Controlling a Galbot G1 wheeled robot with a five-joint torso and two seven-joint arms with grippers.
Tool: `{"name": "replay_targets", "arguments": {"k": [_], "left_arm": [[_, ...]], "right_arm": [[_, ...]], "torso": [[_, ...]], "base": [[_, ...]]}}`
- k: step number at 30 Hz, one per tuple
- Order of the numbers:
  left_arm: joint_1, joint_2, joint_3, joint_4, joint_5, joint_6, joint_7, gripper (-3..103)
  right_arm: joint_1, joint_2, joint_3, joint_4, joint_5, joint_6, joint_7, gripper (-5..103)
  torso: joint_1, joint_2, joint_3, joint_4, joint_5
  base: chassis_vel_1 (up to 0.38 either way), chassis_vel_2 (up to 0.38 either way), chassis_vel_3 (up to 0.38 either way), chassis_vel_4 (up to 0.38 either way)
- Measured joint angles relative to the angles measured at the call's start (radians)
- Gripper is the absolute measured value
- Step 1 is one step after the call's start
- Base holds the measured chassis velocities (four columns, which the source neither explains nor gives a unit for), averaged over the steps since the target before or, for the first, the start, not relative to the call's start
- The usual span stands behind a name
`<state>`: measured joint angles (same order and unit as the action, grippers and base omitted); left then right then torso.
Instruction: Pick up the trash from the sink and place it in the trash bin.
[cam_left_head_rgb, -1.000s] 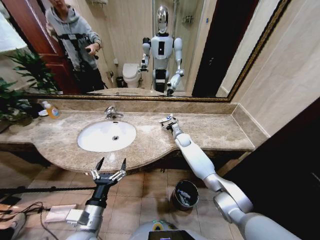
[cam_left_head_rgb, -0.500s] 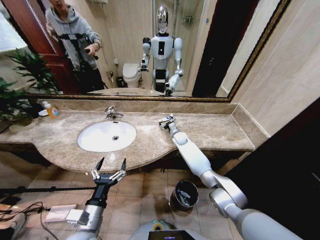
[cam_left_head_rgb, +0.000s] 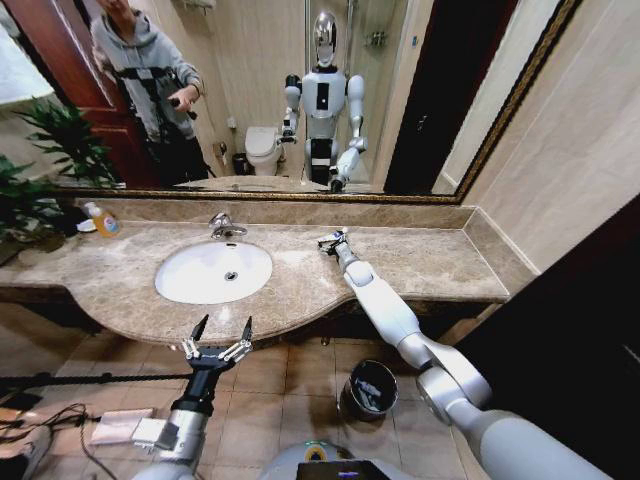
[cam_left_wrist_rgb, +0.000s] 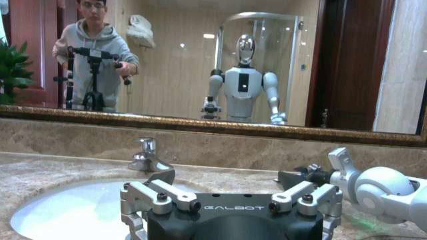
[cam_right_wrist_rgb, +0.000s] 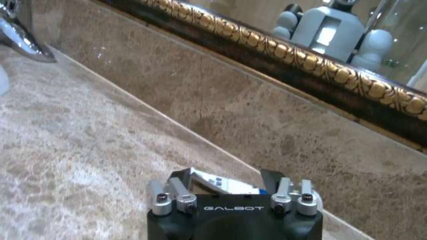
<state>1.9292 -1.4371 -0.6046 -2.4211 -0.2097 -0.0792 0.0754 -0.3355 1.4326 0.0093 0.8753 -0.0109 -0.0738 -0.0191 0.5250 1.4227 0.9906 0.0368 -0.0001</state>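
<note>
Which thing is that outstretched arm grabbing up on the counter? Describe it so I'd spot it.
Start at the white oval sink and move along the marble counter toward the robot's right, near the back ledge below the mirror. There the right gripper has its jaws around a small white tube with a blue end, the only item on that stretch.

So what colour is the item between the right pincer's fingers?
White with blue, clearest in the right wrist view.

Lighting was even and warm. The head view showed strong edge distortion (worst at 3 o'clock). Glare spotted the mirror (cam_left_wrist_rgb: 187, 60); wrist views were soft.
</note>
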Motion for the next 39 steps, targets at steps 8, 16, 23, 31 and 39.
{"name": "replay_targets", "arguments": {"k": [8,16,23,31,39], "left_arm": [[0.000,0.000,0.000,0.000,0.000,0.000,0.000,100],[0.000,0.000,0.000,0.000,0.000,0.000,0.000,100],[0.000,0.000,0.000,0.000,0.000,0.000,0.000,100],[0.000,0.000,0.000,0.000,0.000,0.000,0.000,100],[0.000,0.000,0.000,0.000,0.000,0.000,0.000,100]], "right_arm": [[0.001,-0.019,-0.031,-0.010,0.001,-0.007,-0.011,44],[0.034,-0.013,-0.039,-0.045,0.003,0.000,-0.010,18],[0.063,-0.022,-0.054,-0.049,0.025,0.002,-0.009,0],[0.058,-0.039,-0.073,-0.016,0.034,-0.014,-0.009,0],[0.041,-0.066,-0.093,0.026,0.042,-0.044,-0.002,15]], "torso": [[0.000,0.000,0.000,0.0000,0.0001],[0.000,0.000,0.000,0.0000,0.0001],[0.000,0.000,0.000,0.0000,0.0000],[0.000,0.000,0.000,0.0000,0.0001],[0.000,0.000,0.000,-0.0001,0.0001]], "base": [[0.000,0.000,0.000,0.000],[0.000,0.000,0.000,0.000],[0.000,0.000,0.000,0.000],[0.000,0.000,0.000,0.000],[0.000,0.000,0.000,0.000]]}}
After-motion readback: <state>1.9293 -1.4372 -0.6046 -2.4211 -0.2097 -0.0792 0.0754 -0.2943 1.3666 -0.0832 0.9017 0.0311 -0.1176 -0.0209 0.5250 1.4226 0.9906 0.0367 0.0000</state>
